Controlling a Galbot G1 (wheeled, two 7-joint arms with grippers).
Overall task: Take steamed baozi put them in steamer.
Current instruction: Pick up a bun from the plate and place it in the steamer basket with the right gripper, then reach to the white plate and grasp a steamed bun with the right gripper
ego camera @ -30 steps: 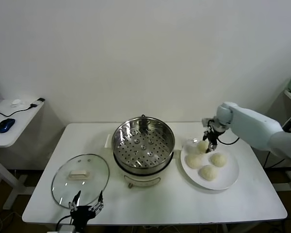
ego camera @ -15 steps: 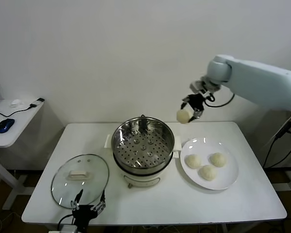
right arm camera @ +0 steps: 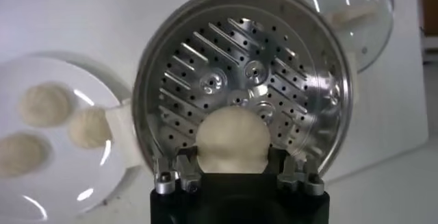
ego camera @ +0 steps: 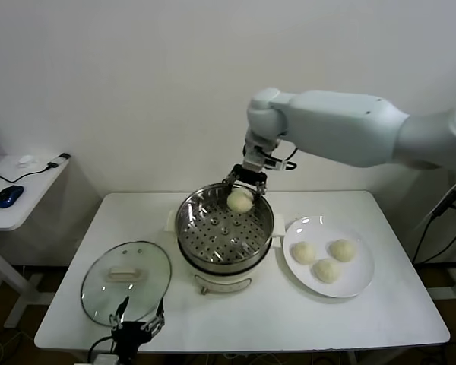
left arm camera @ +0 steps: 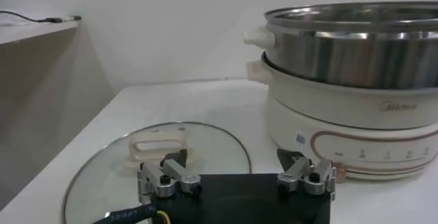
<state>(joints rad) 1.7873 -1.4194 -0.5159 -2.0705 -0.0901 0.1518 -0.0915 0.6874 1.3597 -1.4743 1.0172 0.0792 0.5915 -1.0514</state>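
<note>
Baozi (ego camera: 240, 200) clamped between the fingers (right arm camera: 179, 172) of the right gripper (ego camera: 242, 190), hanging above the far rim of the steamer (ego camera: 225, 226), over the perforated steel floor and clear of it. Seen from the right wrist (right arm camera: 231, 142) as a smooth cream dome between the two finger pairs, with the holed bottom of the steamer (right arm camera: 241, 75) straight below. Right arm (ego camera: 342, 125) reaching in from the right side, across and above the plate.

Three more baozi (ego camera: 327, 258) lying on the white plate (ego camera: 357, 285), just right of the steamer on the bench (ego camera: 289, 319); two nearer the far side, one toward the near side, all close together. Same three visible from the right wrist (right arm camera: 41, 126) on the plate (right arm camera: 82, 198).

Steamer basket seated on a cream-white pot base (left arm camera: 356, 129) with side handles, near mid-bench. Nothing lying inside the basket yet.

Glass lid (ego camera: 126, 281) with white handle lying flat on the bench left of the steamer, close to the near edge.

Left gripper (ego camera: 137, 328) parked low at the near edge of the bench, just at the lid's near rim, fingers (left arm camera: 164, 177) spread wide apart and holding nothing. Lid (left arm camera: 157, 160) and pot base right ahead of it in the left wrist view.
</note>
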